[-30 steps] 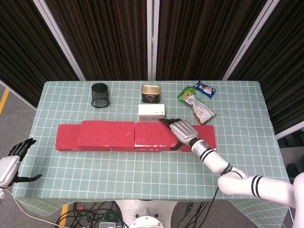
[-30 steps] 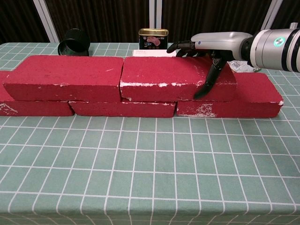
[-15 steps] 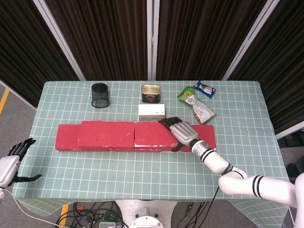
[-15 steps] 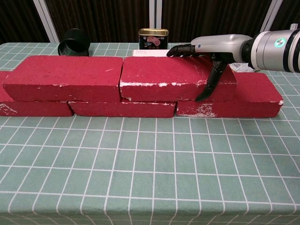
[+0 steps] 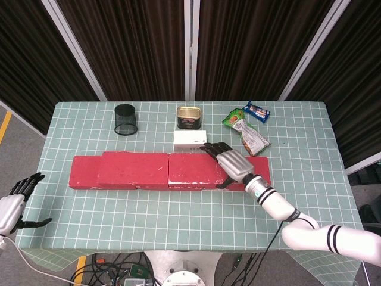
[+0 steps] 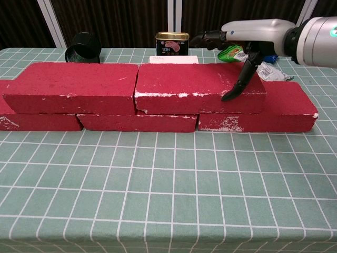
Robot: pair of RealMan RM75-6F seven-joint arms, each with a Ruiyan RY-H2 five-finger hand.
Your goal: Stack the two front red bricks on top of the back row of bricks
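Right hand [image 5: 231, 164] [image 6: 247, 39] hovers over the right end of the right top brick [image 5: 196, 168] [image 6: 199, 87], fingers spread apart, holding nothing; the thumb points down along the brick's front face near its right end, and contact can't be made out. Left hand [image 5: 13, 205] sits off the table's edge at about 8 o'clock in the head view, fingers apart, empty.

Both top red bricks already sit on the lower row: left top brick [image 5: 134, 167] [image 6: 73, 87] and the right top one lie end to end, touching at the middle. The lower row [image 6: 138, 122] shows beneath them, its left end brick [image 5: 84, 172] [image 6: 31, 120] sticking out at 9 o'clock and its right end brick [image 5: 261, 168] [image 6: 279, 108] sticking out at 3 o'clock past the hand. All on a green gridded table mat [image 5: 178, 214] [image 6: 158, 184].

Behind the bricks, toward 12 o'clock: a white box [image 5: 190, 140] [image 6: 174, 59] just beside the stack, a tin can [image 5: 189, 117] [image 6: 171, 43] behind it. Black mesh cup [image 5: 125, 119] [image 6: 83, 46] at 11 o'clock, well apart from the can. Snack packets [image 5: 247, 128] [image 6: 268, 71] at 1 o'clock, near the right hand.
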